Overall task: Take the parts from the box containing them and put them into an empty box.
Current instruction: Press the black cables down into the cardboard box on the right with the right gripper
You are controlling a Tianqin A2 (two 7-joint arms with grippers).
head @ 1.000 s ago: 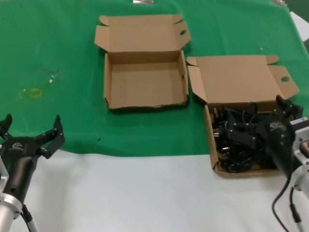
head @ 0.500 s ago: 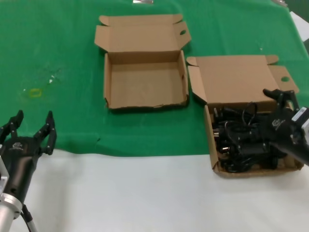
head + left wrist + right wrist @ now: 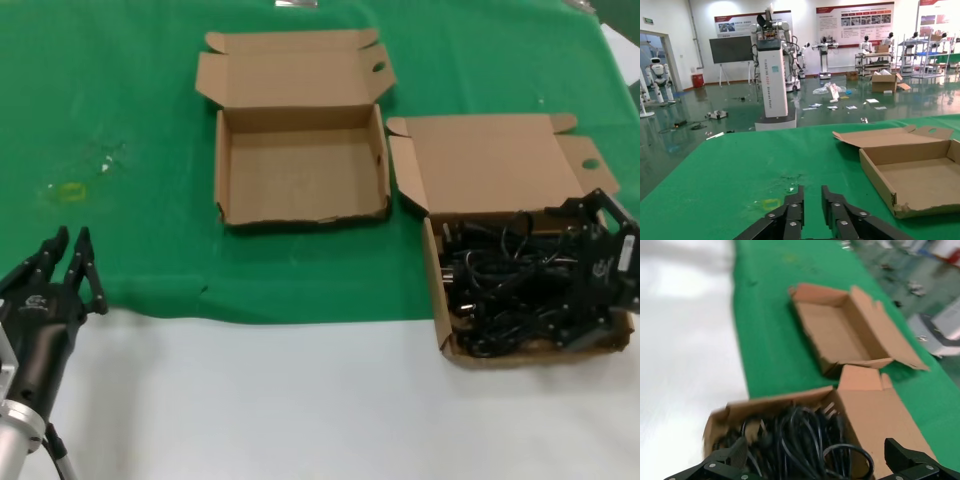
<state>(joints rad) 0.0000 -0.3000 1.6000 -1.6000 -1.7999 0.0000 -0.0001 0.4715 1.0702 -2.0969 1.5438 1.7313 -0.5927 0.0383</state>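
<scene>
Right gripper point(image 3: 598, 262) hung over the full box point(image 3: 446, 310) at about four o'clock in the head view, its fingers point(image 3: 722, 466) spread wide above the tangle and closed on nothing. From its wrist camera the two black fingertips framed the cords from either side; whether either tip touched a cord was hard to say, as that view was blurred. Left gripper point(image 3: 58, 270) sat at about eight o'clock, at the edge where the white surface point(image 3: 300, 400) met the green cloth point(image 3: 120, 90), its fingers point(image 3: 795, 212) drawn close together with only a narrow slit between them, holding nothing.

Black power cords point(image 3: 510, 285) filled the nearer box in a heap of loops, with moulded plugs showing toward its left wall; its lid lay flat open behind it, pointing to twelve o'clock. All the cords lay inside this box.

Farther back, at about eleven o'clock from the full box and just beside its lid, stood the empty box point(image 3: 300, 170), lid also folded back, bare cardboard floor showing and nothing in it. The empty box rested on the green cloth, the full one partly on the white surface.
</scene>
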